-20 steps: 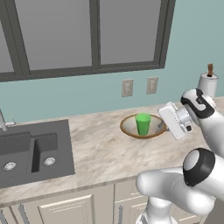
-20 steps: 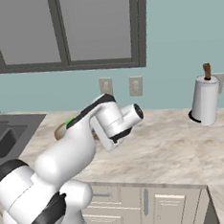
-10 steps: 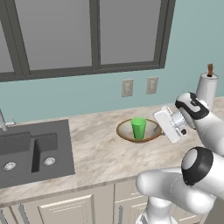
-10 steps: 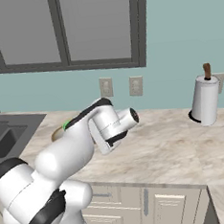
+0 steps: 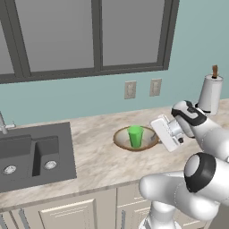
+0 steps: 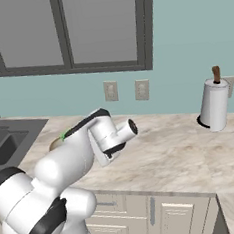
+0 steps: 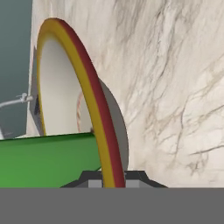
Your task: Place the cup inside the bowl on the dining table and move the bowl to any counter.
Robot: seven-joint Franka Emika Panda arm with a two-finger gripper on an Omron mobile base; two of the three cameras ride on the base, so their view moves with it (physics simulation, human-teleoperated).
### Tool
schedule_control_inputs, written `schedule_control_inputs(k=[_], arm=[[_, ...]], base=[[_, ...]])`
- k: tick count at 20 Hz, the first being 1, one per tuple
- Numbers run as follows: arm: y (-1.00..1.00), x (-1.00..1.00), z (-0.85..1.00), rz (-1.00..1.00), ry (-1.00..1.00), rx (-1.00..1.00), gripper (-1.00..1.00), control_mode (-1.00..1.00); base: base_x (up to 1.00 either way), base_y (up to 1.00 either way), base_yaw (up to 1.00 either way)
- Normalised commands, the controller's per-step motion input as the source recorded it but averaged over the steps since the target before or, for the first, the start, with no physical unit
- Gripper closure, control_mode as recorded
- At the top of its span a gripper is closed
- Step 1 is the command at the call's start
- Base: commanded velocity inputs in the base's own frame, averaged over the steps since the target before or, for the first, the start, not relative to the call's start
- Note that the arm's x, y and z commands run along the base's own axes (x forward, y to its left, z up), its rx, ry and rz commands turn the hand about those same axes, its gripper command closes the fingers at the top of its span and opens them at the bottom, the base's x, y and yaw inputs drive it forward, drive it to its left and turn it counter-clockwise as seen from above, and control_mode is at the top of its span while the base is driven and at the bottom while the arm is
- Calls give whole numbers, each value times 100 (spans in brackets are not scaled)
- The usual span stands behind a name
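The tan-rimmed bowl [image 5: 135, 138] sits low over the marbled counter [image 5: 98, 162], with the green cup [image 5: 135, 135] standing upright inside it. My gripper [image 5: 157, 134] is shut on the bowl's right rim. I cannot tell whether the bowl's base touches the stone. In the hand view the bowl's rim [image 7: 87, 96] runs up from between the fingertips of my gripper [image 7: 111, 178], and the cup [image 7: 43, 162] lies across the lower left. From the right base view, slivers of the bowl [image 6: 55, 143] and the cup [image 6: 65, 135] peek out behind my arm. The dining table is out of view.
A dark double sink [image 5: 31, 154] is set in the counter to the left, its faucet [image 5: 3, 125] at the edge. A paper towel roll [image 5: 210, 94] [image 6: 213, 105] stands at the back right. Wall outlets [image 5: 129, 89] and windows lie behind.
The gripper has carried the bowl with the cup leftward and lower toward the countertop. The grip stays the same.
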Motion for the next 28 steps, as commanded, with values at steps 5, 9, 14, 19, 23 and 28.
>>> schedule_control_inputs(k=[5,9,14,19,23,28], arm=[[17,0,-17,0,-2,0,100,-100],[16,1,-22,0,-1,0,100,-100],[14,12,-25,0,0,0,100,-100],[12,15,-21,0,0,0,100,-100],[11,8,-12,0,0,0,100,-100],[8,4,-14,0,0,0,100,-100]], base=[[0,0,0],[0,0,0],[0,0,0],[0,0,0],[0,0,0],[0,0,0]])
